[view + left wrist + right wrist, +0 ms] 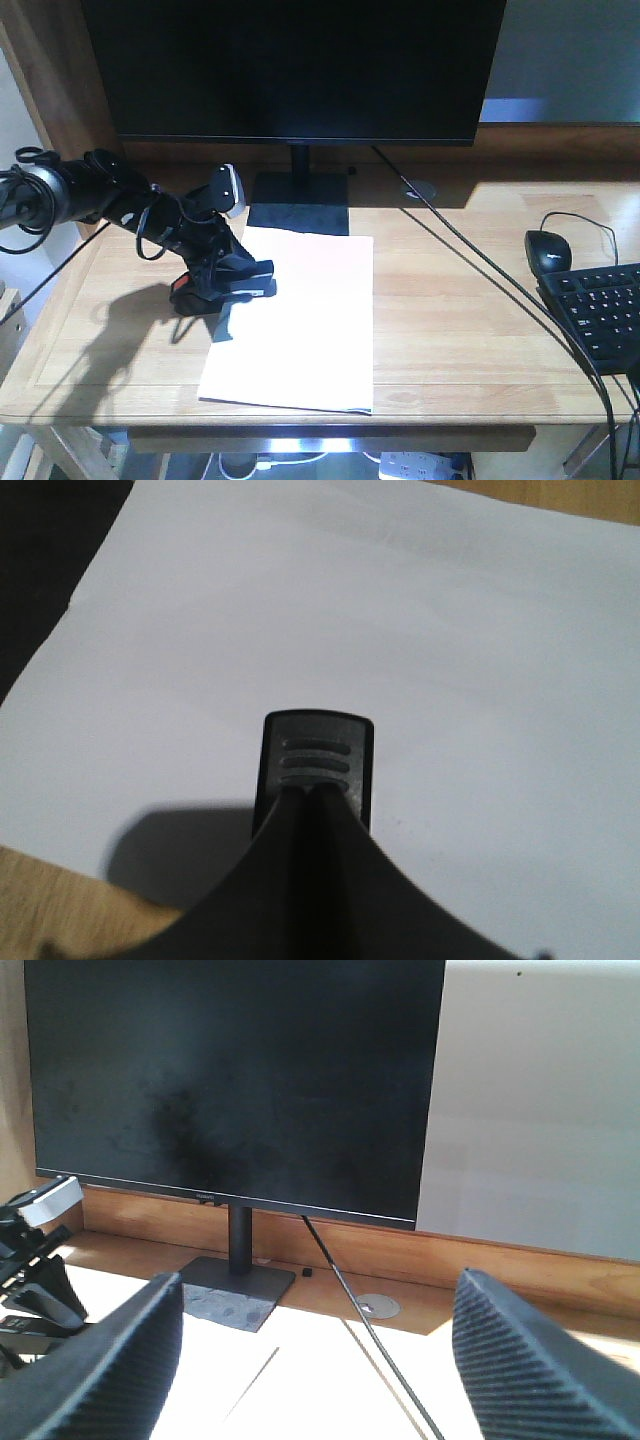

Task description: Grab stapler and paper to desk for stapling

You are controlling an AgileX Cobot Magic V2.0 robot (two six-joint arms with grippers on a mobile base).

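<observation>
The paper lies flat on the desk in front of the monitor stand. On its left edge sits the black stapler, its orange-red patch pointing left. My left gripper reaches down onto the stapler from the left. In the left wrist view this gripper is shut, fingers pressed together on top of the stapler's ridged grey end, above the white paper. My right gripper is open and empty, facing the monitor, and is out of the front view.
A large dark monitor on a black stand fills the back. A black mouse and keyboard lie at the right. A black cable runs diagonally from the monitor's lower edge past a grommet to the front right.
</observation>
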